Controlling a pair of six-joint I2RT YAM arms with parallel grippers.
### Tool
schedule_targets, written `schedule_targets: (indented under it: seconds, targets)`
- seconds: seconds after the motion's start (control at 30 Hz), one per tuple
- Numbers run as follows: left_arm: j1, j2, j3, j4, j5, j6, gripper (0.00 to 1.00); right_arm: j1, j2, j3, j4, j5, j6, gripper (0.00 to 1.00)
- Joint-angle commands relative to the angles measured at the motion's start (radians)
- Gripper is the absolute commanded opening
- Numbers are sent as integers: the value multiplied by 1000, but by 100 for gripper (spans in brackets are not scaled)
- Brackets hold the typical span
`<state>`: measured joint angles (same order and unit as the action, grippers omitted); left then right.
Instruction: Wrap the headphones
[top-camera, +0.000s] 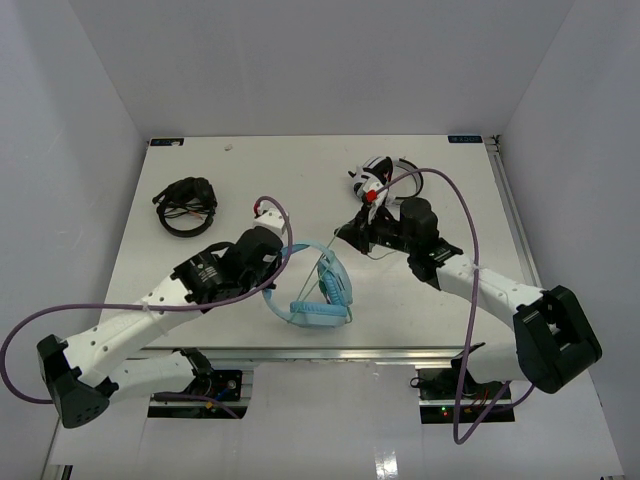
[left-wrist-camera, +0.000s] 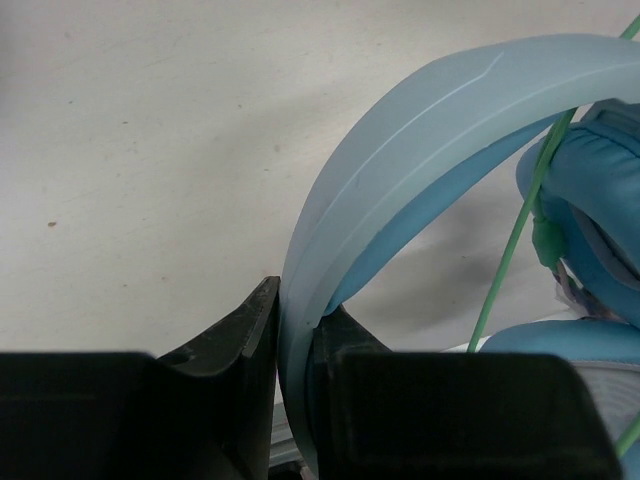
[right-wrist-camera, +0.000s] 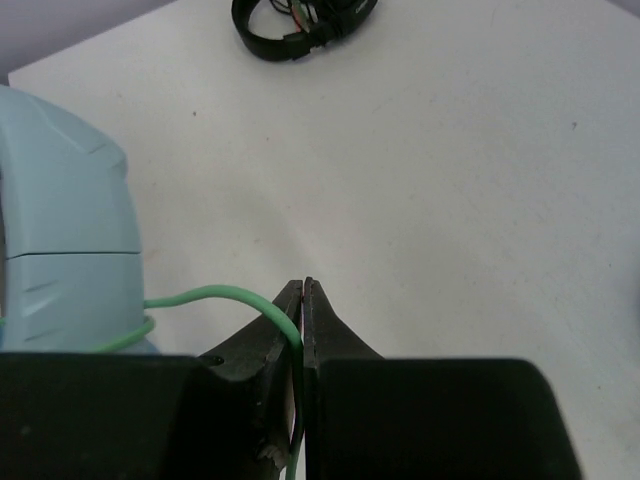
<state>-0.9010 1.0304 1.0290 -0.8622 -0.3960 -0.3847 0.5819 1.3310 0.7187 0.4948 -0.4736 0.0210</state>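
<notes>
The light blue headphones (top-camera: 318, 292) are held up above the table, toward its front edge, between the two arms. My left gripper (top-camera: 276, 262) is shut on the wide headband (left-wrist-camera: 400, 150), which passes between its jaws in the left wrist view (left-wrist-camera: 297, 300). An ear cup (left-wrist-camera: 600, 190) and the thin pale green cable (left-wrist-camera: 510, 250) show to the right of it. My right gripper (top-camera: 346, 232) is just right of the headphones and is shut on the cable (right-wrist-camera: 210, 295), pinched between its closed jaws (right-wrist-camera: 305, 285). Part of the light blue headphones (right-wrist-camera: 65, 230) is at the left of the right wrist view.
Black headphones (top-camera: 185, 206) lie at the back left of the table and also show in the right wrist view (right-wrist-camera: 300, 20). White-and-black headphones (top-camera: 375, 177) lie just behind the right gripper. Purple arm cables loop over both arms.
</notes>
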Motion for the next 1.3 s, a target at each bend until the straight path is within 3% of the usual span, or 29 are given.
schedule_targets:
  seconds: [0.0,0.2,0.37,0.47,0.57,0.8,1.03,1.27]
  targets:
    - [-6,17,32,-24,-168,12,0,-17,-45,99,-185,-15,-1,8]
    - [-7,4,38,-38,-255,22,0,-19,-66,133,-253,-85,22,8]
    - [-7,51,58,-52,-359,2,0,-19,-84,118,-193,-198,64,8]
    - [-7,119,104,-127,-466,-109,0,-19,-82,108,-126,-289,139,8]
    - [-6,203,189,-319,-554,-365,0,-17,-86,84,-16,-354,209,8]
    - [5,179,223,-346,-529,-501,0,-3,-103,46,94,-429,313,8]
    - [6,119,184,-168,-432,-390,0,15,-78,113,78,-420,340,8]
    - [6,183,173,-175,-459,-510,0,32,-59,179,62,-430,377,8]
